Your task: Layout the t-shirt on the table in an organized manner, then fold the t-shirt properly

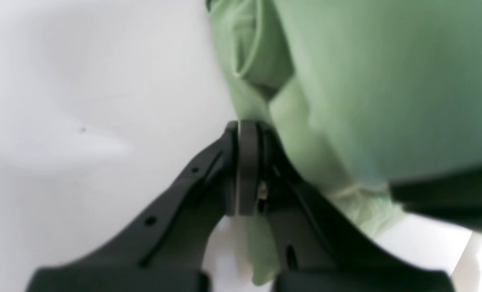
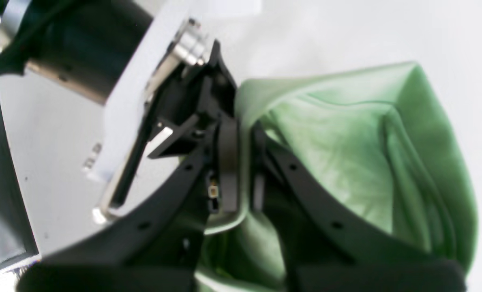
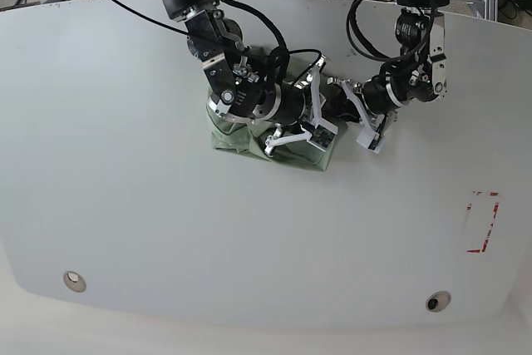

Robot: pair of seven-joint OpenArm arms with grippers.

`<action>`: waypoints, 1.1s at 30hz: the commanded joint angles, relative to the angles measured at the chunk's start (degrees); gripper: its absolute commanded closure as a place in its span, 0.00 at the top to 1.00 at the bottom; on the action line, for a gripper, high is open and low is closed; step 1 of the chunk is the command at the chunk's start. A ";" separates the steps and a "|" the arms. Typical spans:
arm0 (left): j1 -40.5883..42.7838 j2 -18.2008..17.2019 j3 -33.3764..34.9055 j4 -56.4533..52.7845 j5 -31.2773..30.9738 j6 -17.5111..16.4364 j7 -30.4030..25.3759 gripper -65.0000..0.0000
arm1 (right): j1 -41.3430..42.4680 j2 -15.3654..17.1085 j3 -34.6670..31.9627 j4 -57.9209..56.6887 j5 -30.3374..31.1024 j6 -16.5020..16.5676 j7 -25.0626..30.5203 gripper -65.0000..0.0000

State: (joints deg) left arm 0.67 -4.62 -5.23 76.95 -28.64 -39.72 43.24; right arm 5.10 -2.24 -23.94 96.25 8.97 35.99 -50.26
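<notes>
A: Where does the t-shirt (image 3: 249, 139) sit?

B: Bunched in a heap at upper centre of the base view, on the table (image 3: 125, 205), both arms crowded over it.

A: Pincers?

B: The left gripper (image 1: 247, 125) is clamped on a green fold; the right gripper (image 2: 241, 125) pinches a hem edge between its narrow jaws.

A: Why both there?

B: Likely two holds to lift the cloth and spread it flat. Layout is not yet done.
</notes>
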 commanded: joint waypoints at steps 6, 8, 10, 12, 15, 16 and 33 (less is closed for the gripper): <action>-0.01 -0.34 -2.19 1.69 0.03 -0.28 0.49 0.00 | 1.01 -0.70 0.08 0.94 1.09 0.10 2.74 0.40; 0.61 -0.61 -3.60 3.18 0.03 -0.28 0.49 0.00 | 1.01 -0.70 0.08 0.94 1.09 0.10 2.74 0.49; 0.87 -1.40 -4.04 4.42 0.03 -0.28 0.58 0.00 | 1.01 -0.70 0.08 0.94 1.09 0.10 2.74 0.56; 1.05 -1.93 -4.13 6.00 0.03 -0.28 1.37 0.00 | 1.01 -0.62 0.08 1.03 1.09 0.10 2.74 0.63; 0.96 -2.89 -4.57 8.11 0.03 -0.28 3.31 0.00 | 1.01 -0.62 0.08 1.64 1.09 0.10 2.66 0.70; 0.96 -3.25 -5.01 8.81 0.03 -0.28 3.66 0.00 | 1.01 -0.62 0.08 2.08 1.09 0.10 2.48 0.70; 0.52 -7.64 -12.48 21.03 0.12 -0.28 8.05 0.00 | -3.13 7.47 6.14 16.24 1.62 0.63 -1.92 0.71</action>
State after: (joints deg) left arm 2.04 -11.68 -17.89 95.53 -27.05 -39.72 52.69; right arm 2.96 3.95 -19.66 111.33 10.48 36.16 -52.77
